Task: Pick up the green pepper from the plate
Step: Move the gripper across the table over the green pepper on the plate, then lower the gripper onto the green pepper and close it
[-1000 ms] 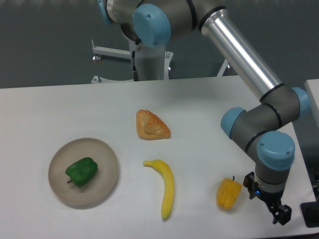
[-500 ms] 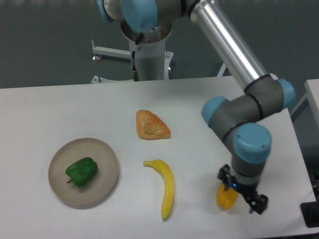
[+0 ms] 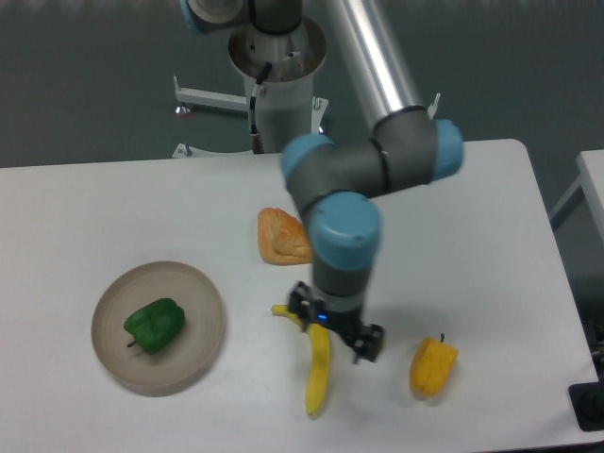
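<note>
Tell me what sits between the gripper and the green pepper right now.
In the fixed camera view, only bare table and the near rim of the plate separate the gripper from the green pepper. The banana lies under the gripper.

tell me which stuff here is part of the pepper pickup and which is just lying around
Part of the job:
green pepper, lying on the plate
plate
gripper, hanging over the banana, not yet at the plate

Just lying about:
banana
yellow-orange pepper
pastry
</note>
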Controlling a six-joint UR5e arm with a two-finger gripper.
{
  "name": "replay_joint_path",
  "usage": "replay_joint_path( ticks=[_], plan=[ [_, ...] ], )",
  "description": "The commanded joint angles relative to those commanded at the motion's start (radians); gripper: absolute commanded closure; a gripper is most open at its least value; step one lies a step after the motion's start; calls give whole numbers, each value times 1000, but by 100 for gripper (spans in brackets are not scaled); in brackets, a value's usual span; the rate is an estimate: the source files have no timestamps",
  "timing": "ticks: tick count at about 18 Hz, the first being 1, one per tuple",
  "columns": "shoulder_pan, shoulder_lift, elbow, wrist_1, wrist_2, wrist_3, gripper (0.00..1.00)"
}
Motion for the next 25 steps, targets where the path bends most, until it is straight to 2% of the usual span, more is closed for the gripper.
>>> replay_joint_path(
  ticks=[2,9,16,21,25],
  plan=[
    [-40,15,-26,0,2,0,0],
    [-167,15,-78,6,-8,-6,0],
    [-207,5,-94,23,-5,-115,0],
    [-218,-3,-131,101,-3,-138,0],
    [-220,-1,-143,109,-2,-138,0]
  ],
)
